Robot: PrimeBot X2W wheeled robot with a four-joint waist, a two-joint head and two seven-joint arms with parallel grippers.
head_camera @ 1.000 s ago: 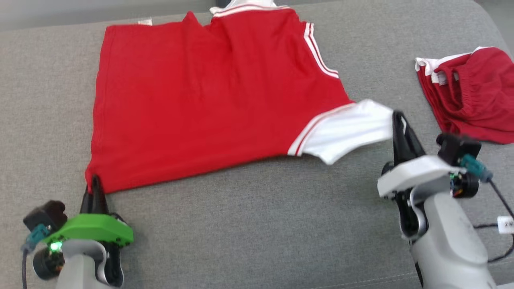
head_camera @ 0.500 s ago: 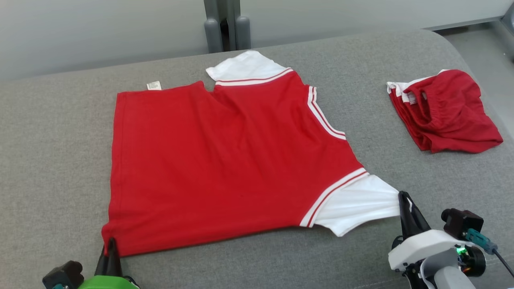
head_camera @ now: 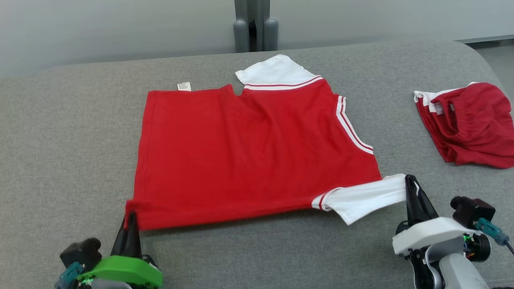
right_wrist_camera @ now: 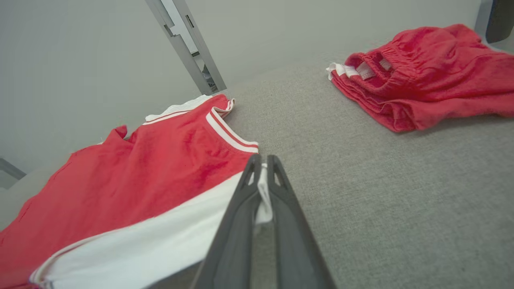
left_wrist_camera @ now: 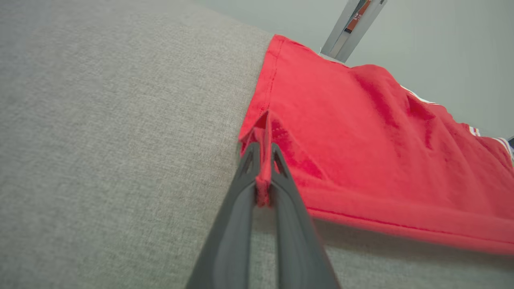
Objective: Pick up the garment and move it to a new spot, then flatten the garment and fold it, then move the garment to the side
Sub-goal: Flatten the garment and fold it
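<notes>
The garment [head_camera: 249,152] is a red T-shirt with white sleeves and white-striped trim, spread on the grey cushion. My left gripper [head_camera: 130,214] is shut on its near left hem corner, and the left wrist view shows red cloth [left_wrist_camera: 263,176] pinched between the dark fingers [left_wrist_camera: 241,200]. On the right, my right gripper [head_camera: 409,180] is shut on the end of the near white sleeve [head_camera: 365,198]; in the right wrist view the white cloth [right_wrist_camera: 263,196] sits between its fingers [right_wrist_camera: 281,208]. The near edge of the garment is lifted slightly off the cushion.
A second red garment [head_camera: 468,124], with a white edge and an elastic waistband, lies bunched at the far right; it also appears as a red pile [right_wrist_camera: 421,76] in the right wrist view. A grey post [head_camera: 255,24] stands behind the grey cushion [head_camera: 72,140].
The head camera has tilted up and shifted, so the whole scene sits lower in the picture. The near sleeve is now being folded over toward the shirt, and the near left hem corner has lifted.
</notes>
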